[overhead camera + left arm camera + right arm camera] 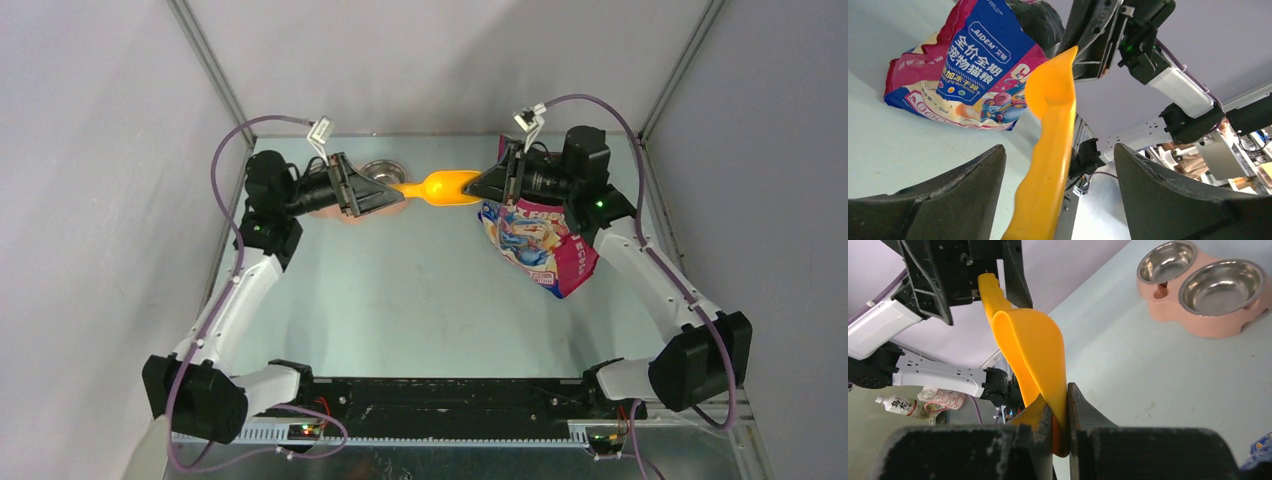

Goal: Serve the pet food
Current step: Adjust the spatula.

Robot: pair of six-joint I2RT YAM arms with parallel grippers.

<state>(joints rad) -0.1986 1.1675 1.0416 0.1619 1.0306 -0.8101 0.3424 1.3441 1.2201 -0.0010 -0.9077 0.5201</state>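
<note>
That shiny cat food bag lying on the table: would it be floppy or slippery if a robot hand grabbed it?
Probably floppy: the cat food bag lies slumped and creased on the table rather than standing. Its glossy film catches the light, so it may slip in a light pinch. It looks partly bulged, so the contents could shift and sag when it is lifted.

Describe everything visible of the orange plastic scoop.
The orange plastic scoop is one glossy moulded piece: a rounded bowl and a wavy handle. It hangs in the air between the arms. The right gripper is shut on the bowl's rim; the handle lies between the open fingers of the left gripper, seemingly untouched. Its bowl looks empty.
</note>
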